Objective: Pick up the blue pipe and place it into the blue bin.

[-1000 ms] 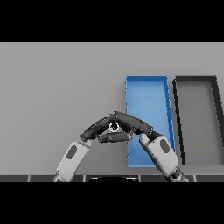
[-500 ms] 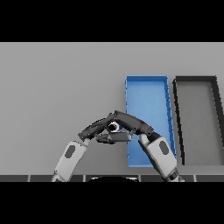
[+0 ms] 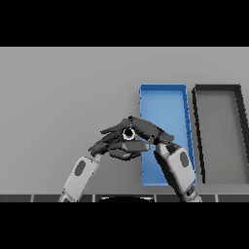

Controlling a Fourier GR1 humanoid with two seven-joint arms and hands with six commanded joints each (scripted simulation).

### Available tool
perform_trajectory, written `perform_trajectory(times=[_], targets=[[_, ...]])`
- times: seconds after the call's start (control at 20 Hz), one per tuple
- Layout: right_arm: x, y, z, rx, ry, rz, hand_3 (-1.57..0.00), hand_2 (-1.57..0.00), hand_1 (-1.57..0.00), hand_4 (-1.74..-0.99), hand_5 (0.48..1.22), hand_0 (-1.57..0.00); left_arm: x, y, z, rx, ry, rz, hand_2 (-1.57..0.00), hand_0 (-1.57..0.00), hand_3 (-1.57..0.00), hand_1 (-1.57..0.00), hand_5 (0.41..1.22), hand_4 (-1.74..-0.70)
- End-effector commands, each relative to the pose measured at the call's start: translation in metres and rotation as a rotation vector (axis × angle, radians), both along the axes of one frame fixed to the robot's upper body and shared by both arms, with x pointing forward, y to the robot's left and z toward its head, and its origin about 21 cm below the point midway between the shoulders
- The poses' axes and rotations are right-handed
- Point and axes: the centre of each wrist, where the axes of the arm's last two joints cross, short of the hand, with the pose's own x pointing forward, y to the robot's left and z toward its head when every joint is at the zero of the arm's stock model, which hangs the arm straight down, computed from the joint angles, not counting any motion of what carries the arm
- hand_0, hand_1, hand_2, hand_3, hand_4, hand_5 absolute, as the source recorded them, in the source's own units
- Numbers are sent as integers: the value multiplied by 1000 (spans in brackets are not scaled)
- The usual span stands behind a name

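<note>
**Both hands meet around the pipe, just left of the blue bin**

While the blue bin (image 3: 163,99) shows a bare blue floor, the two dark hands come together over the grey counter (image 3: 58,97) just beside the bin's left wall. Between them shows a small pale ring with a dark centre, apparently the end of the blue pipe (image 3: 128,134); no blue is visible on it, and the rest is hidden by fingers. The pickup seems under way or done, but whether the pipe is clear of the counter cannot be told. Moving it right and letting go over the bin is left.

The right hand (image 3: 148,129) reaches left with long fingers over the ring. The left hand (image 3: 120,146) lies below, fingers curled beneath it. Together they appear to clasp the pipe. A black bin (image 3: 217,92) stands right of the blue one.
</note>
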Motion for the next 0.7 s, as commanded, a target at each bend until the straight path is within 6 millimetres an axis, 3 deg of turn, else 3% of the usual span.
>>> perform_trajectory(times=[0.0, 0.35, 0.5, 0.65], targets=[[3, -1, 9, 25, 24, 0, -1571, -1571, -1571, -1494, 1221, -1571, 2, 0, 0, 12, 2, 3, -9, -10, -7, -9, 493, -971], [24, -27, 93, 202, 25, -71, -1571, -1571, -1571, -1497, 1221, -1571, -4, 7, 2, -9, -12, -6, -1, -1, -1, -1, 473, -951], [42, -52, 111, 232, -11, -215, -1571, -1571, -1571, -1498, 1221, -1571, -6, 13, 1, -11, -26, -8, 0, 0, 0, 0, 466, -946], [59, -75, 107, 203, -3, -353, -1571, -1571, -1571, -1498, 1221, -1571, -5, 14, 3, 11, -21, 17, 0, 0, 1, 0, 470, -950]])
